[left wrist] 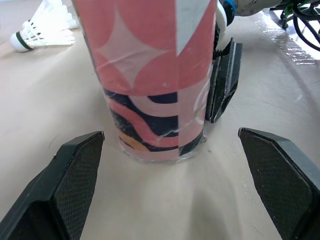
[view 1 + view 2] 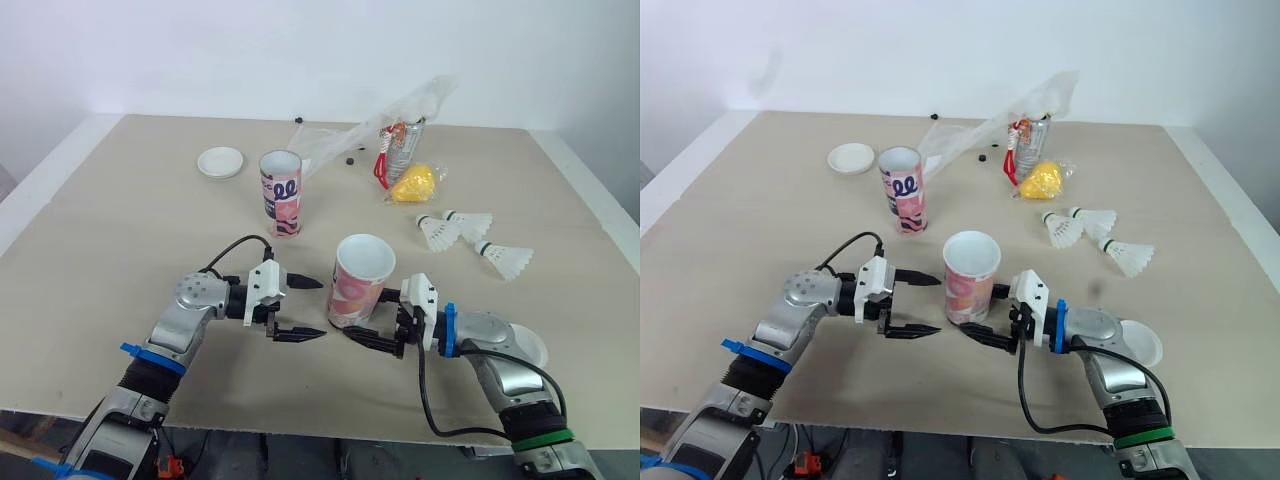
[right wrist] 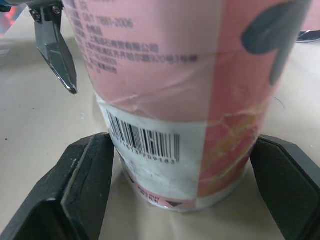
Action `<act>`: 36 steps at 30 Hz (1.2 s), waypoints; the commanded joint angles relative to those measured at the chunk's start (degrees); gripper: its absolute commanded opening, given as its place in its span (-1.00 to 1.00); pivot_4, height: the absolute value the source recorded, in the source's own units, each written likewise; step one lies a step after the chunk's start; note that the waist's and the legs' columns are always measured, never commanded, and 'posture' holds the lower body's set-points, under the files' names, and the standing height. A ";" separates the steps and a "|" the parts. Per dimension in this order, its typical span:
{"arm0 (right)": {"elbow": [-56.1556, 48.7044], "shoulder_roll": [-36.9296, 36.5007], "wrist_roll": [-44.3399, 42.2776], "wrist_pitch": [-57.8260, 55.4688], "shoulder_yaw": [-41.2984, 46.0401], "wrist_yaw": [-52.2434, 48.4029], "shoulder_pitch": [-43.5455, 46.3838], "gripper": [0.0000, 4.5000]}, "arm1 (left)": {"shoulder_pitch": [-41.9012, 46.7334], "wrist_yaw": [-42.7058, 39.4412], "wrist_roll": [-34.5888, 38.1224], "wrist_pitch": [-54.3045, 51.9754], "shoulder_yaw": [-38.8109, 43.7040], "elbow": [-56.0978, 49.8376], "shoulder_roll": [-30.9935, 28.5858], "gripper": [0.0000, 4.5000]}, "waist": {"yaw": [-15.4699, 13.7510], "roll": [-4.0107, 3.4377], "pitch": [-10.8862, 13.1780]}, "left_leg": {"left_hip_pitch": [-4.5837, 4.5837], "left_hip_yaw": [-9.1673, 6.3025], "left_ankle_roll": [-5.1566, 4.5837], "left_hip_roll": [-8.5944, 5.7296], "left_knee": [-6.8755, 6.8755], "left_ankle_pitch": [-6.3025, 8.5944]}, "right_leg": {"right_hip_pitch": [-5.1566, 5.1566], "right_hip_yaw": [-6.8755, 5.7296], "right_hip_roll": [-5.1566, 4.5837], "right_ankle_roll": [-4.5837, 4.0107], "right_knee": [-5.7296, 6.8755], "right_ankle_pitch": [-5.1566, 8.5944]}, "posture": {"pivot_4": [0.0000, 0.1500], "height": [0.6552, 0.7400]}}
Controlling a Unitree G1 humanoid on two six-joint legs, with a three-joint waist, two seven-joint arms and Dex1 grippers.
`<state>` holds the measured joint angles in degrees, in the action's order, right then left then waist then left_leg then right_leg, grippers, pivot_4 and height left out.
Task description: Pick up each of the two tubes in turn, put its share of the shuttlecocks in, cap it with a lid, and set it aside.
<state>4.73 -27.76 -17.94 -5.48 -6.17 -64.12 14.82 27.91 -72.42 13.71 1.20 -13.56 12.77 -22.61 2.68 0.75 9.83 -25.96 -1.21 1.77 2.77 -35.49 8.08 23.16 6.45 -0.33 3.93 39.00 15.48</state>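
Note:
A pink patterned tube (image 2: 357, 280) stands upright and uncapped near the table's front. My right gripper (image 2: 365, 318) is shut on its base, and the fingers (image 3: 85, 185) press both sides just above the table. My left gripper (image 2: 322, 309) is open and sits just left of this tube, without touching it. A second patterned tube (image 2: 281, 192) stands upright farther back, also uncapped. Three shuttlecocks (image 2: 440, 230) (image 2: 470, 222) (image 2: 505, 258) lie on the right. One white lid (image 2: 221, 161) rests at the back left. Another lid (image 2: 527, 346) lies beside my right forearm.
A crumpled clear plastic bag (image 2: 385, 118) lies at the back, with a red-and-white packet (image 2: 400, 145) and a yellow object (image 2: 415, 183) by it. Small black bits (image 2: 350, 160) dot the table near the bag. The table's front edge (image 2: 300, 425) runs under my arms.

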 commanded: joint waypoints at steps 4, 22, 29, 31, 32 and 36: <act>-0.15 1.90 -1.32 -0.74 -0.53 -0.23 1.50 0.96 | -0.21 0.65 0.92 0.24 0.75 -2.26 -0.04 1.00 | 0.00 0.00 0.00 | 0.00 0.01 0.00 0.00 0.00 0.00 | 0.00 0.00 0.00 0.00 0.00 0.00 | 1.00 1.00; 4.26 5.66 1.20 1.92 -3.16 -1.06 4.34 0.96 | -0.72 1.05 0.64 0.91 0.70 -2.44 -0.60 1.00 | 0.05 0.00 0.00 | 0.02 0.00 0.00 0.02 0.00 0.00 | 0.00 0.00 0.03 -0.03 0.01 -0.03 | 1.00 1.00; 8.03 7.13 2.25 3.95 -4.12 -1.29 7.22 0.96 | -1.51 1.09 0.90 1.01 1.35 -2.63 -1.75 1.00 | 0.07 0.00 0.00 | 0.08 0.03 0.00 0.07 0.00 -0.04 | -0.01 0.00 0.05 -0.08 0.02 -0.08 | 1.00 1.00; 8.69 7.00 2.61 4.12 -4.16 -1.32 7.48 0.96 | -1.81 1.09 0.92 1.06 1.56 -2.63 -2.04 1.00 | 0.07 0.01 0.00 | 0.10 0.03 0.00 0.07 0.01 -0.04 | -0.02 0.00 0.05 -0.09 0.02 -0.08 | 1.00 1.00; 8.91 6.90 2.65 4.23 -4.07 -1.38 7.50 0.96 | -1.94 1.09 0.90 1.12 1.65 -2.59 -2.15 1.00 | 0.06 0.01 0.00 | 0.10 0.04 0.00 0.07 0.01 -0.04 | -0.02 0.00 0.05 -0.09 0.02 -0.08 | 1.00 1.00; 9.45 6.30 2.58 4.58 -3.72 -1.57 7.46 0.96 | -2.34 1.04 0.93 1.34 1.99 -2.40 -2.51 1.00 | 0.05 0.01 -0.01 | 0.10 0.04 -0.01 0.07 0.00 -0.05 | -0.03 0.00 0.04 -0.10 0.02 -0.08 | 1.00 1.00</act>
<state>13.59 -20.94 -15.46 -0.99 -10.26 -65.42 22.27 25.55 -71.37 13.71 1.43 -12.90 12.41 -24.58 2.73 0.76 9.83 -25.85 -1.17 1.75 2.84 -35.49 8.02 23.12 6.45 -0.28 3.78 39.02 15.41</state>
